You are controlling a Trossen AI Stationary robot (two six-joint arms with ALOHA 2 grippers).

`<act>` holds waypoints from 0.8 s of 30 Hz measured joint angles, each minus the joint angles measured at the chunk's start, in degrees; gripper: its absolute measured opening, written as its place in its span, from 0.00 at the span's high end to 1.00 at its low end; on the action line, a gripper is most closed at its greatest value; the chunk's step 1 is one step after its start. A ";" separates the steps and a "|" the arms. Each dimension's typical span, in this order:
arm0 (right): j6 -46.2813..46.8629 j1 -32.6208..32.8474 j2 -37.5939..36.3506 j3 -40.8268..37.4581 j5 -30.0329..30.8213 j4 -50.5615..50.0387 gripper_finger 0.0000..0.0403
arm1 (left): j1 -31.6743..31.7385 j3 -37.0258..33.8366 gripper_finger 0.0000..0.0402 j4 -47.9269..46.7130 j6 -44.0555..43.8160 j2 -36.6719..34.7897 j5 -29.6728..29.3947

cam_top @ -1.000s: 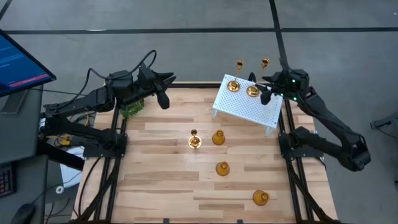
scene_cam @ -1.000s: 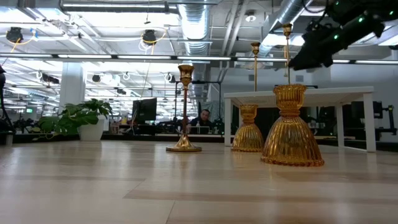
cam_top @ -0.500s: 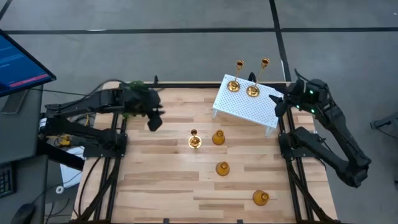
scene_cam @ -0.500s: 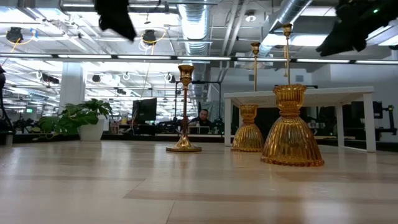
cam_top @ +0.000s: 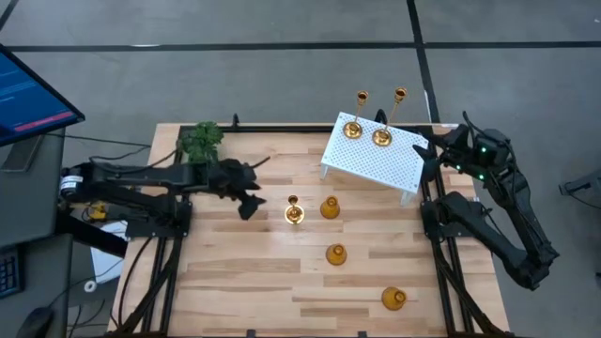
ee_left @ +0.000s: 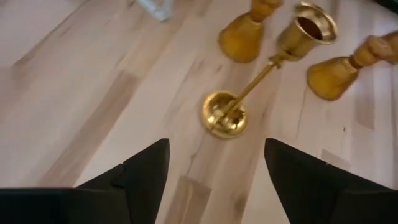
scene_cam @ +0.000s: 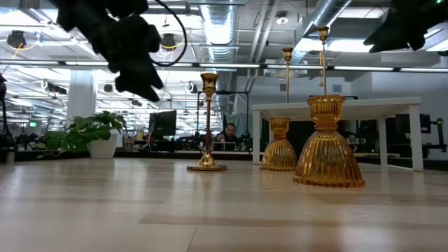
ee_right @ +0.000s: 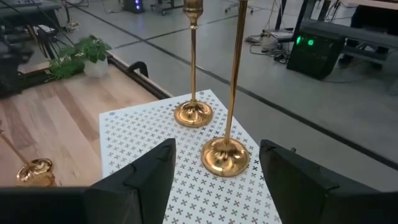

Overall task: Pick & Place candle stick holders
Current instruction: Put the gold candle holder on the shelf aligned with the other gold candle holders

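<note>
The left gripper (cam_top: 252,197) hovers with its fingers spread apart and empty over the wooden table (cam_top: 235,282), just beside a tall brass candle stick holder (cam_top: 294,212) that stands upright near the table's middle; the left wrist view shows that holder's round base (ee_left: 224,114) between the two dark fingers. Three squat amber holders rest on the boards: one (cam_top: 330,207) just beside the tall stick, a second (cam_top: 336,253) nearer the front, a third (cam_top: 393,299) close to the front right corner. Two more tall brass holders (cam_top: 353,126) (cam_top: 382,134) stand side by side on the white perforated stand (cam_top: 376,165) at the far right. The right gripper (cam_top: 434,150), its fingers also parted and holding nothing, hangs at the stand's right edge, facing those two sticks. A green leafy plant (cam_top: 199,141) sits at the table's far left corner.
</note>
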 joint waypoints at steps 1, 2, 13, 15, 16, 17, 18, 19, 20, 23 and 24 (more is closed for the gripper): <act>0.00 0.02 0.00 0.00 -0.02 0.17 0.44 | -0.38 -1.45 0.34 3.22 0.71 0.53 0.03; 0.03 0.01 0.02 0.00 0.00 0.40 0.44 | -0.80 -2.65 0.34 6.39 1.53 1.27 0.15; 0.61 0.07 0.02 0.00 -0.02 0.72 0.45 | -2.03 -6.62 0.33 28.49 3.15 15.57 3.56; 0.92 0.07 0.02 0.00 -0.02 0.73 0.45 | -2.05 -6.62 0.33 33.09 3.17 18.35 4.70; 1.10 0.07 0.02 0.00 -0.02 0.75 0.45 | -2.04 -6.62 0.33 34.55 3.15 19.46 4.84; 1.34 0.07 0.02 0.00 -0.02 0.73 0.45 | -2.02 -6.62 0.33 36.27 3.15 20.53 4.79; 1.50 0.07 0.02 0.00 -0.04 0.73 0.45 | -2.01 -6.62 0.33 37.58 3.15 21.38 4.73; 1.49 0.09 0.02 0.00 -0.06 0.75 0.45 | -2.01 -6.64 0.33 38.81 3.15 22.14 4.73; 1.49 0.11 0.02 0.00 -0.06 0.73 0.45 | -2.01 -6.64 0.33 40.25 3.15 22.77 4.82; 1.49 0.10 0.02 0.00 -0.06 0.75 0.45 | -2.03 -6.62 0.33 44.36 3.08 24.76 6.16; 1.49 0.11 0.02 0.00 -0.06 0.75 0.45 | -2.03 -6.64 0.33 45.60 2.99 25.35 6.43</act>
